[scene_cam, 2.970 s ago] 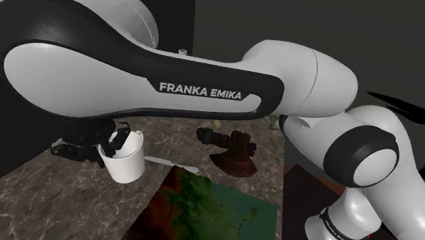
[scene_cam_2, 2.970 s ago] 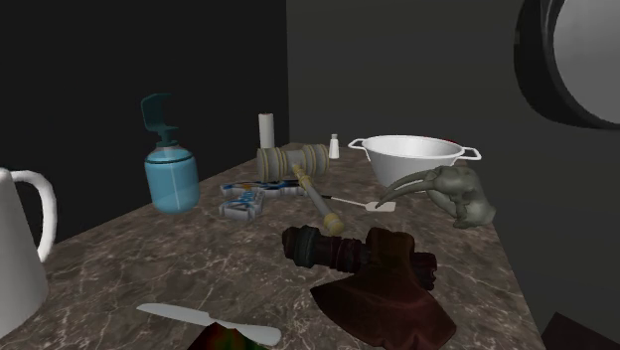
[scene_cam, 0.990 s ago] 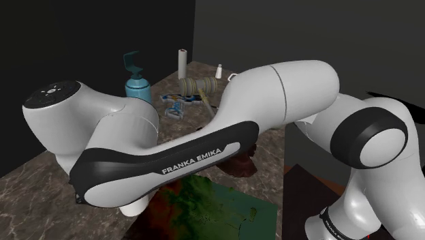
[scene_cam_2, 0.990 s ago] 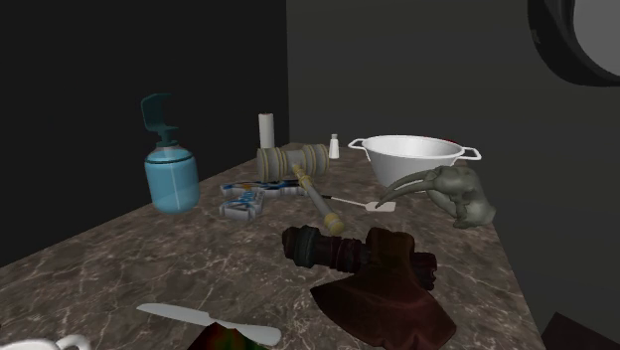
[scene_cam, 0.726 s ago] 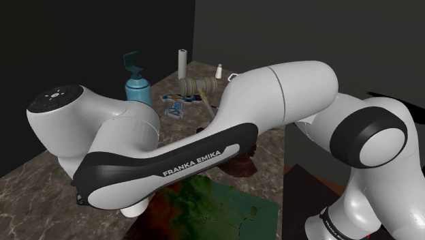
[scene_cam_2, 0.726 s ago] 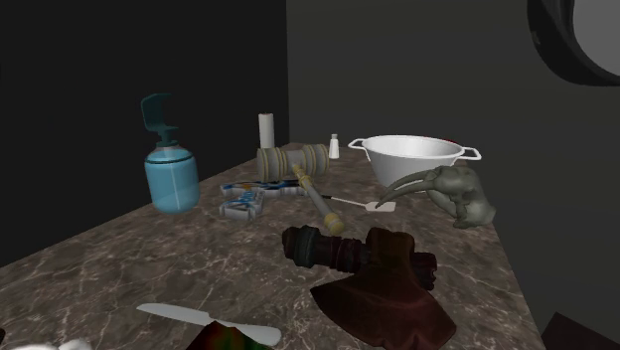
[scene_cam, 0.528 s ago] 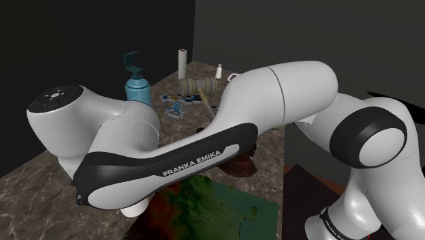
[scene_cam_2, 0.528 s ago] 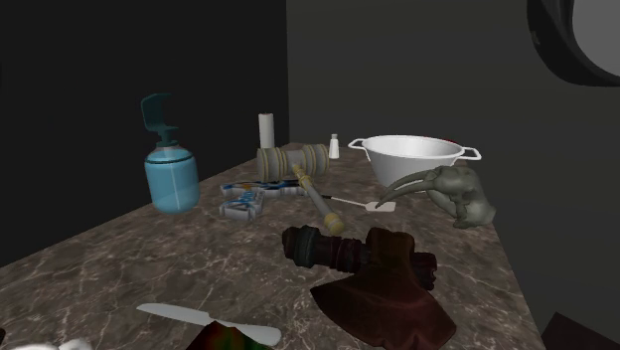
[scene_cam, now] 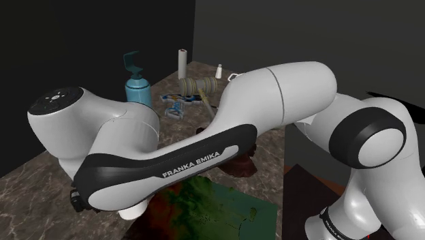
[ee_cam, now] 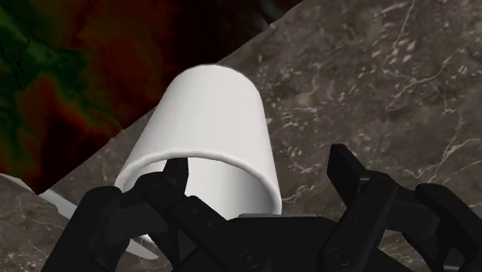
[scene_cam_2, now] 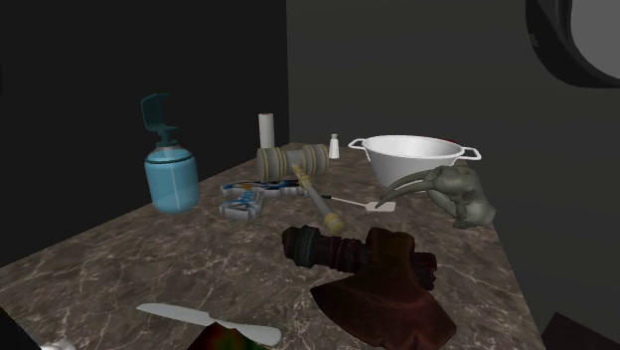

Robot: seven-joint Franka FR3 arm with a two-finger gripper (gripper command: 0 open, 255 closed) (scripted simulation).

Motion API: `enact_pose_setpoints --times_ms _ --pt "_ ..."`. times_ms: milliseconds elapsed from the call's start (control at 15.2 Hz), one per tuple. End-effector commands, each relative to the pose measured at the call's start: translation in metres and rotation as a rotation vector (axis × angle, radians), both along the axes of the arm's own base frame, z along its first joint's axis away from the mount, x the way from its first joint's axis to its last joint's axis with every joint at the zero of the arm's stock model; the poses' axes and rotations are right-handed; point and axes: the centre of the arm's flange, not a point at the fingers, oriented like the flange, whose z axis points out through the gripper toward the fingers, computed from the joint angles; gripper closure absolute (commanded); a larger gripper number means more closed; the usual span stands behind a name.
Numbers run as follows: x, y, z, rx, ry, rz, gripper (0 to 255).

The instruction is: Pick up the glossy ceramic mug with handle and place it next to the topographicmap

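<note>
- Setting: a dark marble counter (scene_cam_2: 119,268) set against dark grey walls.
- Task object: the white mug (ee_cam: 216,124) appears to stand upright on the counter, just beside the edge of the topographic map (ee_cam: 69,69). In the shoulder view a white sliver of it shows at the map's 9 o'clock, under the forearm.
- Gripper (ee_cam: 259,162): spread wide and holding nothing, with one finger at the mug's rim and the other apart from its wall.
- Step in hand (judged): release and retreat, since the placement looks done. Rise straight along the mug's axis until both fingertips clear the rim, or the finger at the rim may tip it.
- Obstacle: a thin white blade (scene_cam_2: 209,320) lies near the mug and the map. It is low and unlikely to hinder a vertical exit.
- Surroundings, second exterior view: axe (scene_cam_2: 373,283) at 5 o'clock, spray bottle (scene_cam_2: 171,174) at 9, colander (scene_cam_2: 412,157) at 2, all well apart from the mug.
</note>
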Motion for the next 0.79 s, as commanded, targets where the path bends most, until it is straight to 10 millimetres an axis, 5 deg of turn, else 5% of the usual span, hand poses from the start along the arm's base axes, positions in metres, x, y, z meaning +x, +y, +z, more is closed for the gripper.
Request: enact_pose_setpoints --times_ms 0,198,726 --pt "-0.001 0.0 0.014 0.0 0.0 0.0 0" --pt "-0.002 0.002 0.05 0.0 0.0 0.0 0" --pt "-0.002 0.002 0.05 0.0 0.0 0.0 0"
